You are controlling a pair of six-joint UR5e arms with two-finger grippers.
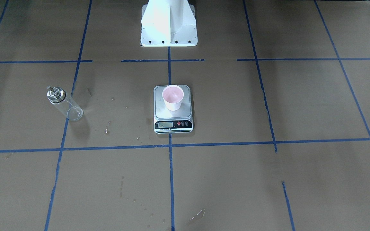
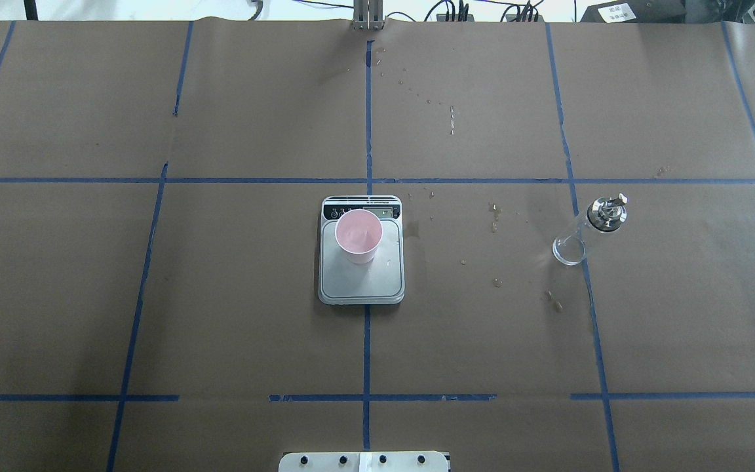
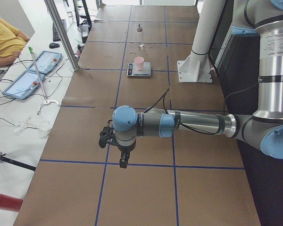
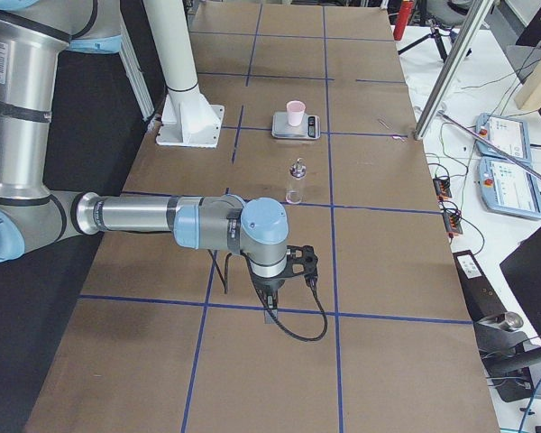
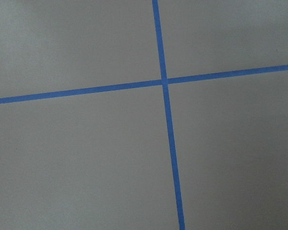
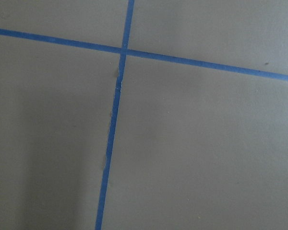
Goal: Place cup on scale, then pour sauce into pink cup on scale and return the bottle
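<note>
The bottle (image 2: 584, 233) stands well apart from the cup (image 2: 358, 235) on the scale (image 2: 361, 285), looks slippery and breakable, so hold its middle; I can't tell if the left gripper (image 3: 123, 162) or right gripper (image 4: 271, 309) is open.

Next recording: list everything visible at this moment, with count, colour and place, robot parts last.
cup: one, pink inside, upright on the scale's platform.
scale: one, silver with black display strip, table centre.
bottle: one, clear glass, silver cap, upright on the robot's right, apart from the scale.
table: one, brown paper cover.
tape lines: many, blue, a grid across the table.
spots: several, small, between scale and bottle.
tablets: two, blue-edged, side desk.
person: one, yellow shirt, at that desk.
pedestal: one, white, robot's table edge.
left arm: one, grey with blue joints, table's left end.
right arm: one, same colours, right end.
left tool: one, black, pointing down; open or shut unclear.
right tool: one, likewise.
</note>
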